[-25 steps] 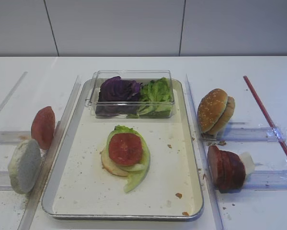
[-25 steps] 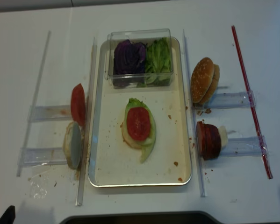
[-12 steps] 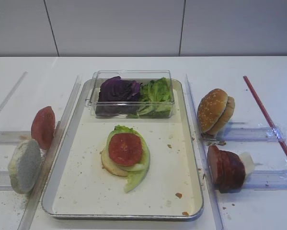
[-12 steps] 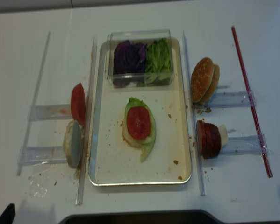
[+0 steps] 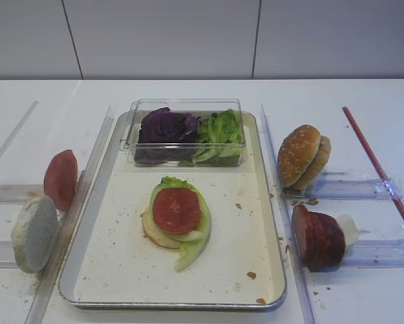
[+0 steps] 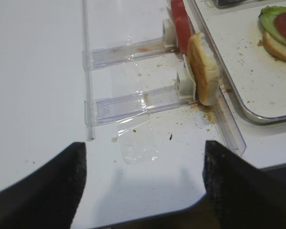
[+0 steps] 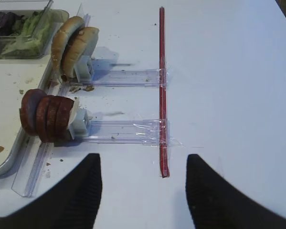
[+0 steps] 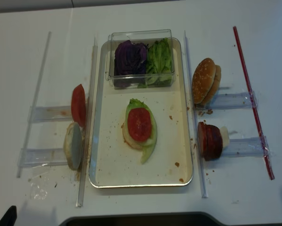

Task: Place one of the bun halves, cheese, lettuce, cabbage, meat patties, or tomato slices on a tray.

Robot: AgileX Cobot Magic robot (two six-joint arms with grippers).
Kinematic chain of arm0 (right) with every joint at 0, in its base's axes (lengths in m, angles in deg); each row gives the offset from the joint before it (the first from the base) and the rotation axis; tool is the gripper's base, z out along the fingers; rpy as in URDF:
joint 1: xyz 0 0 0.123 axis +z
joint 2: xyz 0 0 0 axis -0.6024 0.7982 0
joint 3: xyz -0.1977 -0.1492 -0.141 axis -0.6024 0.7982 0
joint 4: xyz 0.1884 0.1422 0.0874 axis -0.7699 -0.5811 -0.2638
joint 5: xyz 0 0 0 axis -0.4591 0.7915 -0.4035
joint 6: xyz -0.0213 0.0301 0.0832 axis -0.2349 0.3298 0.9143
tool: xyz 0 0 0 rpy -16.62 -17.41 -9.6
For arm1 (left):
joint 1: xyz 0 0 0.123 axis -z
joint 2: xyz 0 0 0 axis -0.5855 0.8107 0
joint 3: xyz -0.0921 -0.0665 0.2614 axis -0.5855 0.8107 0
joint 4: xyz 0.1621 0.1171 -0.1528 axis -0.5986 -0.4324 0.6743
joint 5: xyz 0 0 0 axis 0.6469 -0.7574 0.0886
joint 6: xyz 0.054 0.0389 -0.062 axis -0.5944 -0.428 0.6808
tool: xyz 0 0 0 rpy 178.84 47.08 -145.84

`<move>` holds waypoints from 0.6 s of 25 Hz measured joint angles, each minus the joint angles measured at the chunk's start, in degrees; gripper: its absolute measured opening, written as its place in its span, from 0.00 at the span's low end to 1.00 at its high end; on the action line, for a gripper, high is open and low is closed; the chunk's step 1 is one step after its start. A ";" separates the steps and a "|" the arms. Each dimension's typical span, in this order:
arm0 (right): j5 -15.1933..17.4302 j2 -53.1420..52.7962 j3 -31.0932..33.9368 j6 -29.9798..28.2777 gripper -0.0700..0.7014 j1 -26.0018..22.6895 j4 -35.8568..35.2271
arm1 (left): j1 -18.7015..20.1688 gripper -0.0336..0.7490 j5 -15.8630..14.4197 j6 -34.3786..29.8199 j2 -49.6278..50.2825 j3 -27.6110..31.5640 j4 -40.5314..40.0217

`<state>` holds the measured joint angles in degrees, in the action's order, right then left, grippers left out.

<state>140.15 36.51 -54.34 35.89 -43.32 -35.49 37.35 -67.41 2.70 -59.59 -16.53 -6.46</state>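
On the silver tray (image 5: 168,305) lies a stack: a bun half (image 5: 153,233), lettuce (image 5: 196,244) and a tomato slice (image 5: 177,209) on top. A clear box at the tray's far end holds purple cabbage (image 5: 164,128) and more lettuce (image 5: 220,131). Two bun halves (image 7: 73,45) and several meat patties (image 7: 46,117) stand on edge in racks right of the tray. Another tomato slice (image 5: 60,179) stands in a left rack. I cannot make out cheese. My right gripper (image 7: 143,191) is open over bare table, well right of the patties. My left gripper (image 6: 145,181) is open near the table's front edge.
A grey-white disc (image 5: 34,233) stands in the nearer left rack (image 6: 133,102). Clear plastic rails (image 5: 87,182) run along both sides of the tray. A red strip (image 7: 162,90) is taped across the right racks. Crumbs dot the tray floor and the table by the left racks.
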 joint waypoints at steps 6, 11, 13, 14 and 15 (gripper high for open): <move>0.00 0.00 0.00 0.00 0.62 0.00 0.00 | 0.00 0.65 0.00 0.00 0.00 0.00 0.00; 0.00 0.00 0.00 0.10 0.62 0.00 0.00 | 0.00 0.65 0.00 0.00 0.00 0.00 0.00; 0.00 0.00 0.00 0.10 0.62 0.00 0.00 | 0.00 0.65 0.00 0.00 0.00 0.00 0.00; 0.00 0.00 0.00 0.10 0.62 0.00 0.00 | 0.00 0.65 0.00 0.00 0.00 0.00 0.00; 0.00 0.00 0.00 0.10 0.62 0.00 0.00 | 0.00 0.65 0.00 0.00 0.00 0.00 0.00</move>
<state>140.15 36.51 -54.34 35.99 -43.32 -35.49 37.35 -67.41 2.70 -59.59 -16.53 -6.46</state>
